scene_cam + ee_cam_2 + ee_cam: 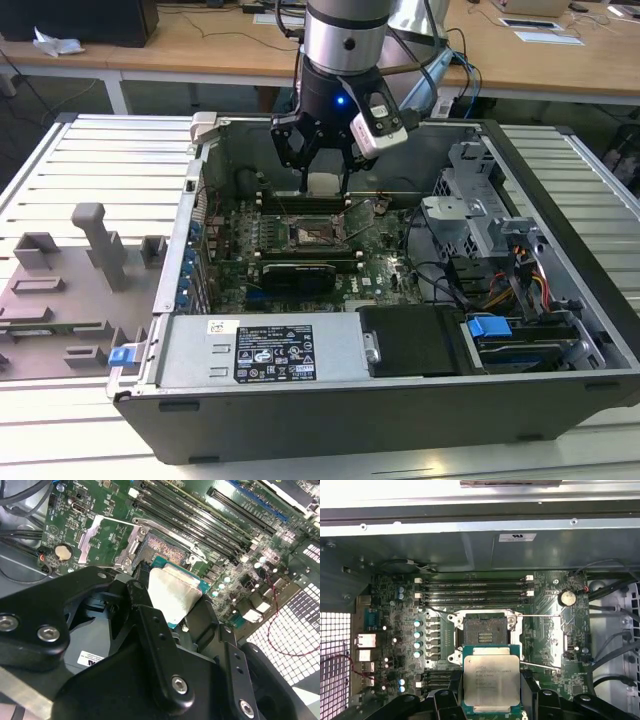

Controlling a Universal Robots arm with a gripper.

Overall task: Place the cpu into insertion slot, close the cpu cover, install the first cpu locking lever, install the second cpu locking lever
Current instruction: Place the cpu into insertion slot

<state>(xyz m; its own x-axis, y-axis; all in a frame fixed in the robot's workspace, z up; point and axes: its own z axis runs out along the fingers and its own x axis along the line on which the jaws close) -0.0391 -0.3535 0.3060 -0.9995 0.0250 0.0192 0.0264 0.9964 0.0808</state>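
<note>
In the exterior view your gripper (322, 172) pinches the cpu (323, 186) above the motherboard's (385, 272) middle; in the second wrist view it hangs just beside the open insertion slot (162, 547), so, by the first wrist view, I'd square its edges to the slot's rim and hold it level.

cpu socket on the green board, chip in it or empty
Empty. The small square dark socket shows bare contacts, and the flat silver-topped square cpu is held in the black gripper, apart from it.
</note>
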